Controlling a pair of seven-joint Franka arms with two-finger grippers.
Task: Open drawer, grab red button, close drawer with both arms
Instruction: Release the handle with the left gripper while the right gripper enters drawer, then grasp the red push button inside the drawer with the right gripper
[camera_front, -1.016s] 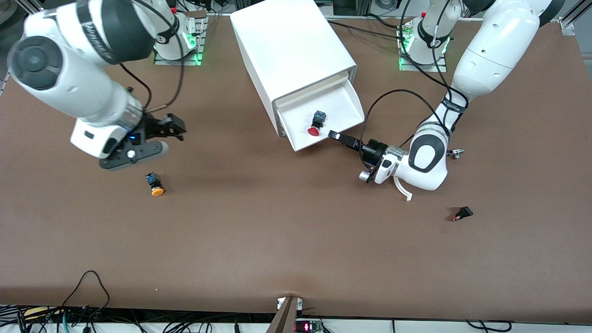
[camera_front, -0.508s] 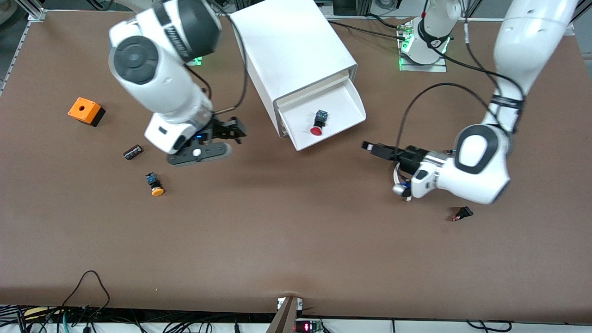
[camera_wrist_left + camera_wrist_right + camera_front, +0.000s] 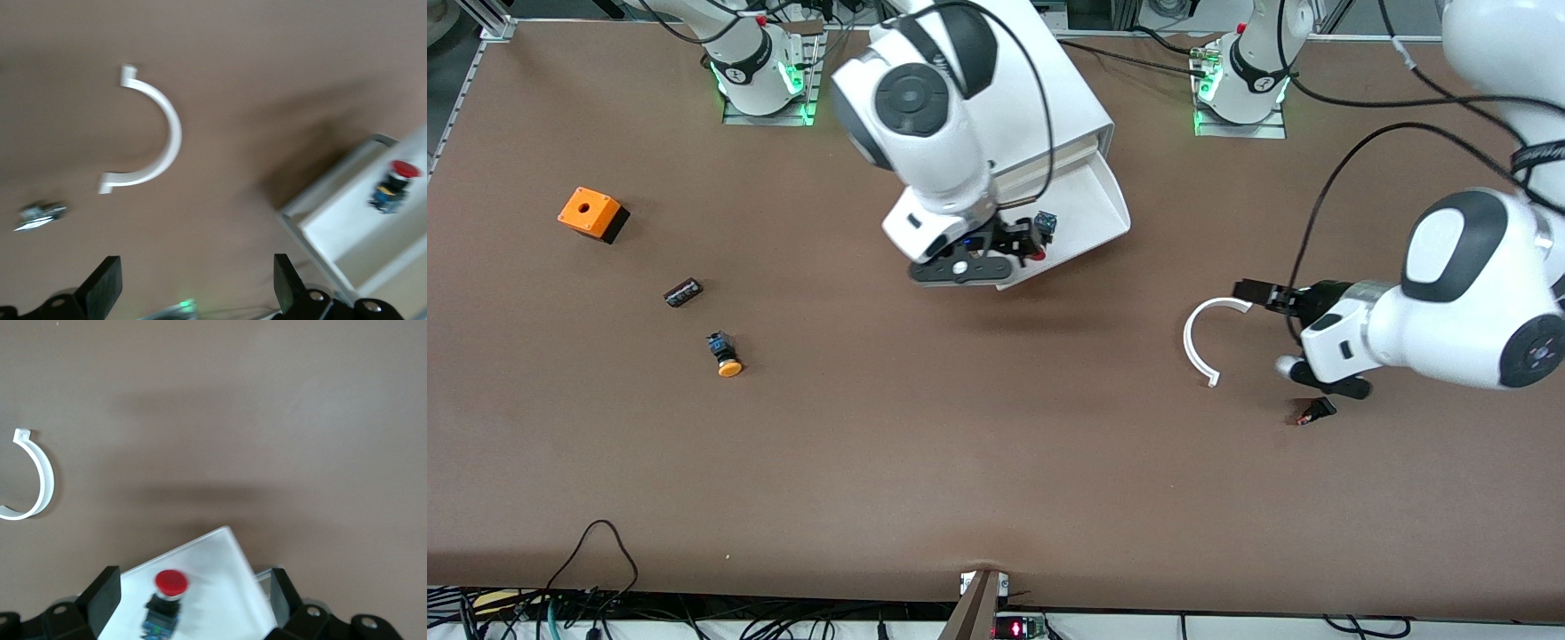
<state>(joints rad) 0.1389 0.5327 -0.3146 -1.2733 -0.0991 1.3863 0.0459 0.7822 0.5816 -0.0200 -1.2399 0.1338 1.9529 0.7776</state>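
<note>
- The drawer (image 3: 1080,209) stands pulled out of the white cabinet (image 3: 1040,80) at the upper middle of the front view, so the opening step looks done; the step in hand is the grab.
- The button (image 3: 1040,233) lies inside the drawer, red cap toward the drawer's front edge and dark body toward the cabinet. In the right wrist view it shows at the lower middle of the frame (image 3: 167,597), lying on the tray floor.
- The right pincer (image 3: 1009,242) hangs over the drawer, just beside the button in the front view. Its fingers (image 3: 103,597) are spread wide with nothing between them, and the button sits roughly between their lines in the wrist view.
- The left pincer (image 3: 1258,291) hovers at the middle right of the front view, over the bare counter (image 3: 960,462) and well apart from the drawer. Its fingers (image 3: 103,287) are spread too and hold nothing. A white curved clip (image 3: 1199,342) lies on the counter just beside it.
- The next move, as I judge it, calls for the right pincer to drop straight down, straddle the button's body or cap, and close without scraping the drawer wall.
- The left arm seems placed to wait, then push the drawer front shut once the button is lifted clear.
- An orange-capped button (image 3: 725,353) at the middle left is not the target.
</note>
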